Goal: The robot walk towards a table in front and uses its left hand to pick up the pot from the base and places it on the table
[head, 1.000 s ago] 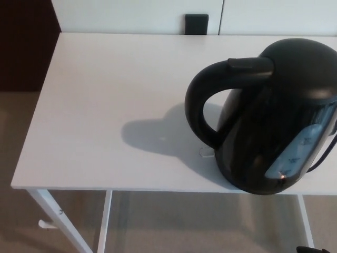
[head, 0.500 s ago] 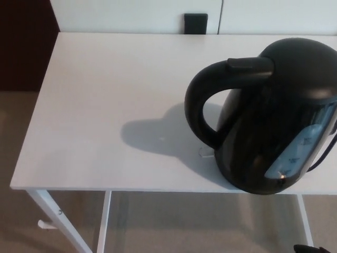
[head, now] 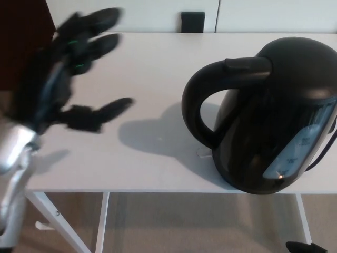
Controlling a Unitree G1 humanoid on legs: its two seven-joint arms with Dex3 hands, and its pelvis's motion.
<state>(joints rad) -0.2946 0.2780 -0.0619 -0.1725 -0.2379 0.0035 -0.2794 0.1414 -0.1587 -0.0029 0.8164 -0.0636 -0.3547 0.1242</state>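
white table (head: 158, 68) | black pot (head: 274, 116) upright at right front edge | left hand (head: 55, 87) above left side, fingers (head: 100, 21) spread, empty

- left hand (head: 58, 89): matte black, thumb plus two thick fingers (head: 97, 45)
- small green marks on finger segments
- forearm (head: 13, 153): silver-grey casing, outline motion-blurred

Bright, even light frm right; pot (head: 274, 121) casts soft shadow left on table (head: 152, 58); left hand (head: 60, 87) motion-blurred.
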